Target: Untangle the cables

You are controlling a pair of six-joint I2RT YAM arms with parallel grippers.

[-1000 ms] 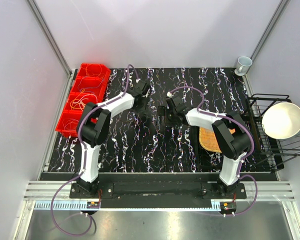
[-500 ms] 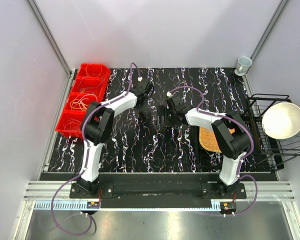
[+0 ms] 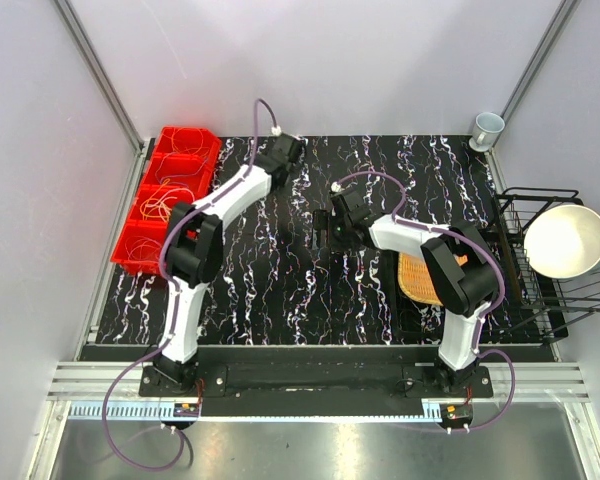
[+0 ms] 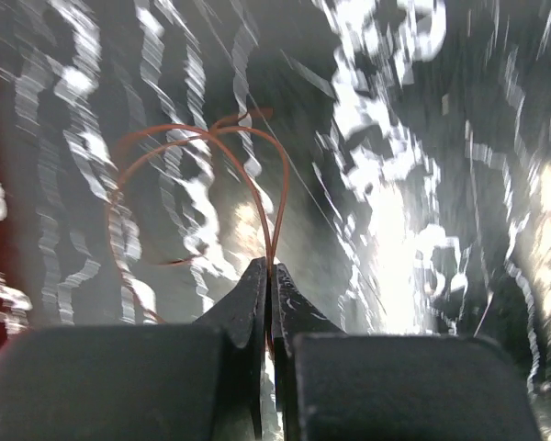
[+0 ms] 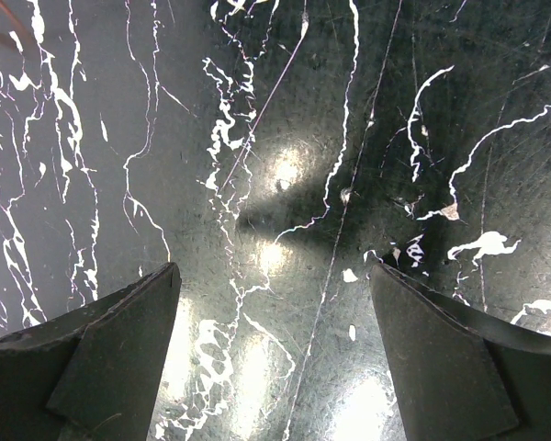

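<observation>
Pale grey walls (image 3: 310, 60) enclose a black, white-veined marble table (image 3: 310, 300), glaring under overhead light.

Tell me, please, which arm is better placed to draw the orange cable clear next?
The left. The left pincer is shut on the orange cable, whose loop stands out ahead of the fingertips. The right pincer is open and holds nothing.

Top cam: high behind arm bases (image 3: 175, 378), looking down. Wrist cams: close over table (image 3: 280, 290); all share it.
</observation>
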